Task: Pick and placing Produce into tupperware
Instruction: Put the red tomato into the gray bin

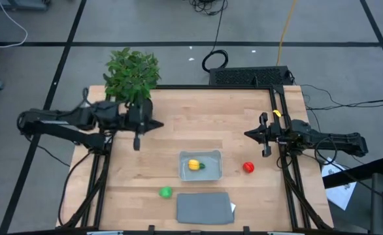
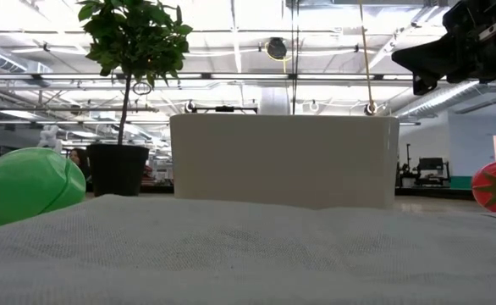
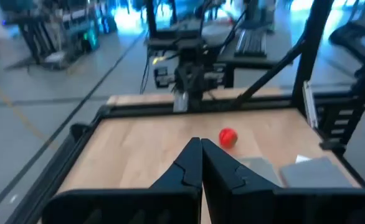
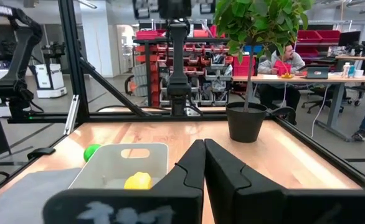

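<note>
The light grey-blue tupperware (image 1: 201, 165) sits near the table's middle, toward the near edge, with the yellow, green-tipped produce (image 1: 195, 165) lying inside it (image 4: 137, 181). The round red piece (image 1: 248, 168) rests on the wood to its right, and shows in the left wrist view (image 3: 228, 137). The round green piece (image 1: 165, 192) lies left of the grey cloth, near the front edge. My left gripper (image 1: 160, 124) hovers shut over the table's left half, beside the plant. My right gripper (image 1: 247, 134) hovers shut at the right side, above and behind the red piece.
A potted leafy plant (image 1: 132, 74) stands at the far left corner. The flat darker grey cloth (image 1: 204, 207) lies at the near edge, in front of the tupperware. Black frame rails (image 1: 278, 111) border the table. A seated person (image 4: 286, 62) shows in the room beyond.
</note>
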